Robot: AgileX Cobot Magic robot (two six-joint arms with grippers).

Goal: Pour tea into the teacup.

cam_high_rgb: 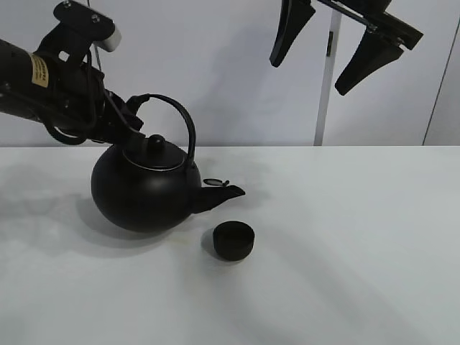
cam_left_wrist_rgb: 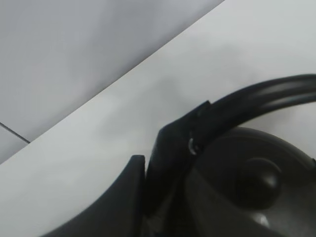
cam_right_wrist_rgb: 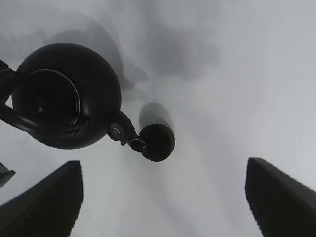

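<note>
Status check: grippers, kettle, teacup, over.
Left gripper shut on kettle handle. Right gripper open, raised high. Kettle tilted, spout near teacup. Nothing in the way.

1 kettle (cam_high_rgb: 144, 190); 1 teacup (cam_high_rgb: 233, 240); 2 tools: left (cam_high_rgb: 136, 108), right (cam_high_rgb: 323, 54).

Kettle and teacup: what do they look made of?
Kettle: likely cast iron or enamelled metal; satin black, with soft highlights and a pale rim line round the lid. Teacup: matte black with almost no sheen, maybe ceramic or iron; cannot tell which.
</note>
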